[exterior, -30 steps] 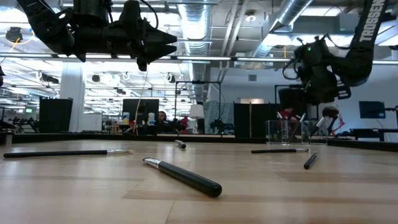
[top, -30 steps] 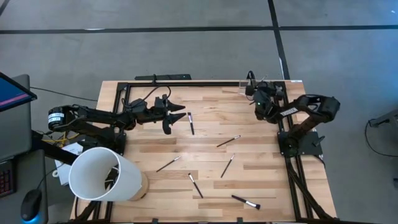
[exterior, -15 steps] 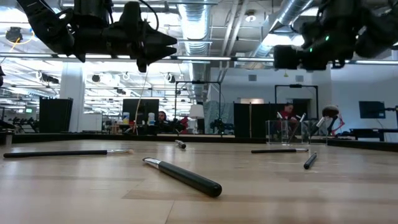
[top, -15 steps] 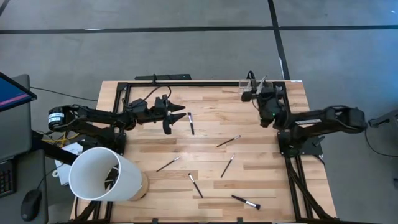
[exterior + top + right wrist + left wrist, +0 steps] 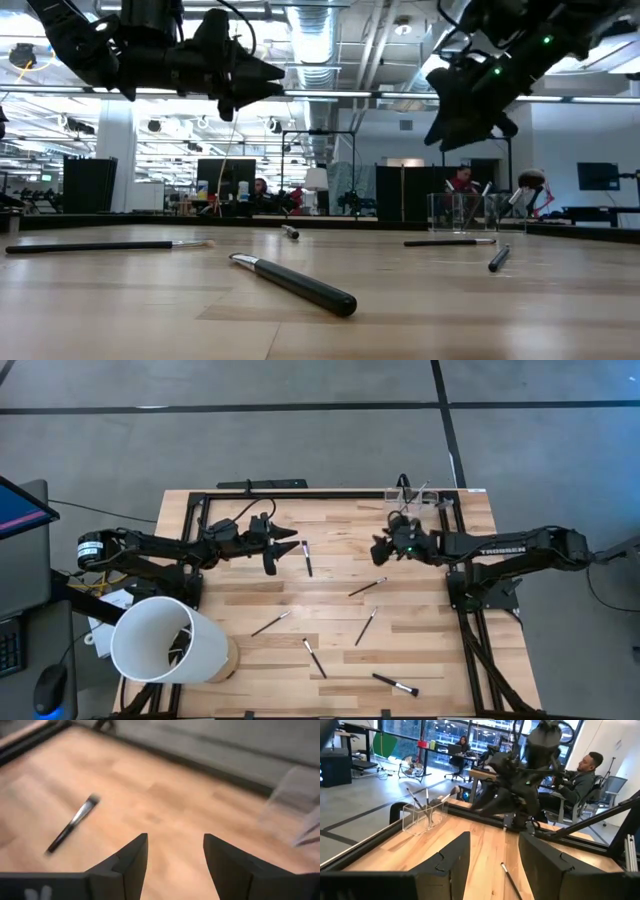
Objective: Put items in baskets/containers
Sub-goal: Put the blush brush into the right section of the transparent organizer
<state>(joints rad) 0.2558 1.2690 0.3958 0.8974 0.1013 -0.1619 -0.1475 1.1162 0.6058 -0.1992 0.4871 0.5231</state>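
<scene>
The right gripper (image 5: 378,547) hangs in the upper middle of the high view, above bare table (image 5: 330,610), its fingers (image 5: 131,860) parted with nothing between them. The left gripper (image 5: 296,547), in the upper left-centre, is likewise spread and empty, its tips just beside a dark brush (image 5: 307,558) lying near the middle. Six brushes lie loose on the wood: that one, one at centre right (image 5: 367,587), one lower centre (image 5: 366,626), one lower left of centre (image 5: 270,624), one at lower centre (image 5: 314,658) and one near the bottom edge (image 5: 395,684). The clear holder (image 5: 415,500) stands at the upper right rim; from overhead its contents are hard to read, but the left wrist view shows brushes (image 5: 427,800) standing upright in it, their number unclear. The low view shows it as a see-through box (image 5: 466,212) at the right. A big white tub (image 5: 165,639) sits at the lower left.
</scene>
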